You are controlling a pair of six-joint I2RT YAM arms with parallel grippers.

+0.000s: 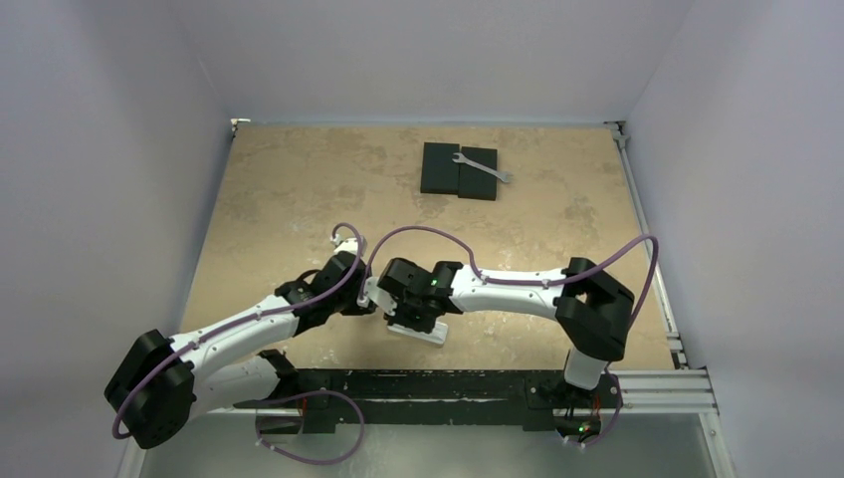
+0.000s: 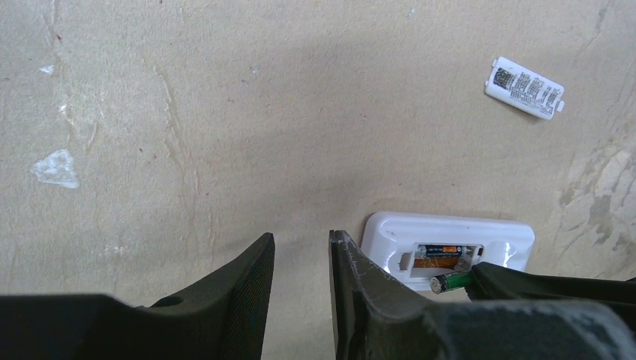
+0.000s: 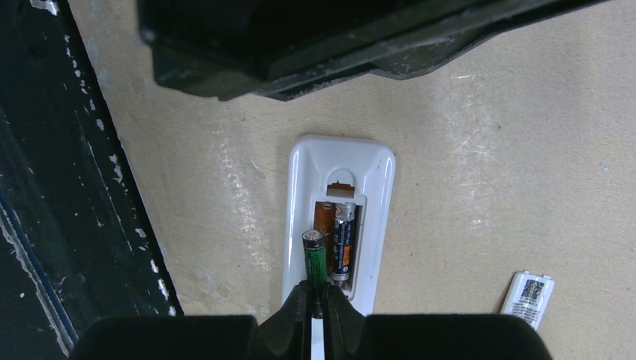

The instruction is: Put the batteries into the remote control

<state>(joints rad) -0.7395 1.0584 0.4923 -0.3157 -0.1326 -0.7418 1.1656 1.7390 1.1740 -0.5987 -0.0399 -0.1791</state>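
The right gripper (image 3: 313, 304) pinches a green battery (image 3: 315, 259) pointing to 12 o'clock over the back-up remote (image 3: 375, 172); lay it flat in the free slot (image 3: 324, 216) at 9 o'clock of the seated battery (image 3: 344, 240). The left gripper (image 2: 301, 255) hangs slightly open, empty

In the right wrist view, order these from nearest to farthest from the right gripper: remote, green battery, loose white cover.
1. The green battery, held in the right gripper.
2. The remote, lying under the battery.
3. The white cover, apart at lower right.

The right gripper (image 3: 315, 304) pinches a green battery (image 3: 314, 255) over the remote control (image 3: 304, 187) (dark battery (image 3: 344, 240) inside).
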